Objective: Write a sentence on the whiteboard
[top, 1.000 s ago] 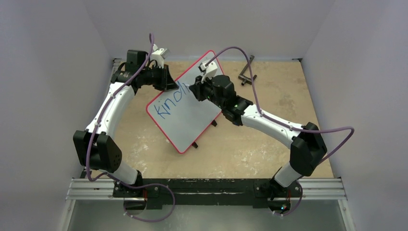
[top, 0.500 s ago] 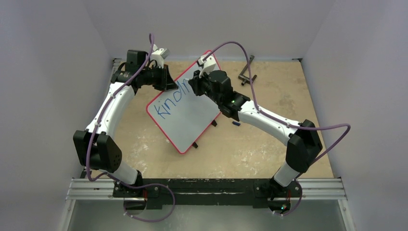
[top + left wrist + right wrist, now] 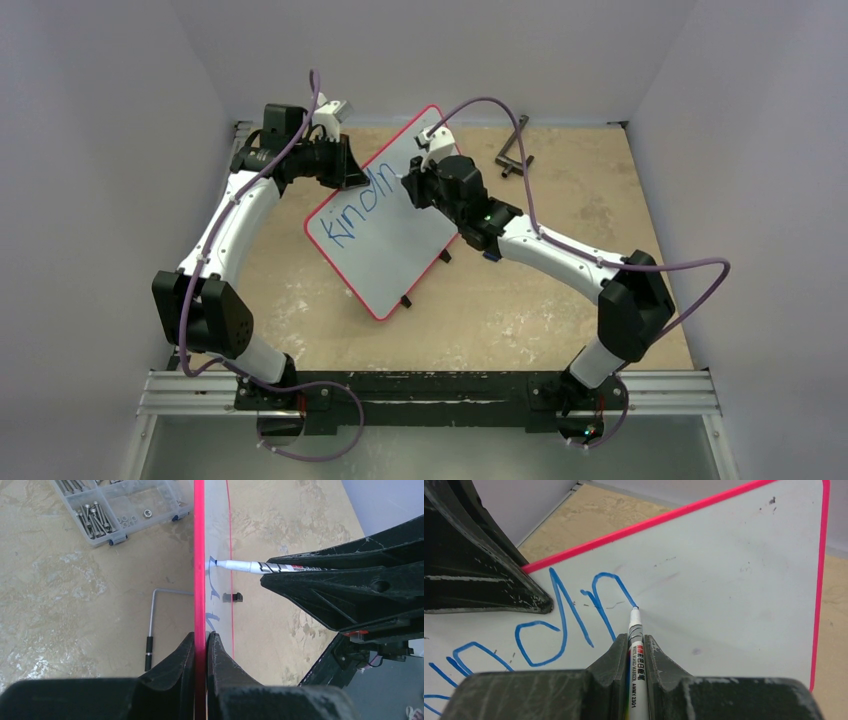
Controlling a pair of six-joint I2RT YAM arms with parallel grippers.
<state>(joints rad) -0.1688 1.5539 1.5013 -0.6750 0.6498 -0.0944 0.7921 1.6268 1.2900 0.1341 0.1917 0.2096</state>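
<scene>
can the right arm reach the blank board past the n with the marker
Probably yes: the right gripper holds the marker, tip on the whiteboard at the n; bare white lies beyond, and the left gripper clamps the rim aside.

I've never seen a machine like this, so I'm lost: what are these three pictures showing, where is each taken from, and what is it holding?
Two robot arms are bolted to a table. One picture looks down from above; the other two come from small cameras on each wrist. The left pincer clamps the red rim of a whiteboard, steadying it. The right pincer grips a marker, its tip on the board, where blue letters "kindn" are written. Also on the table: a clear box of screws and an L-shaped metal key.
</scene>
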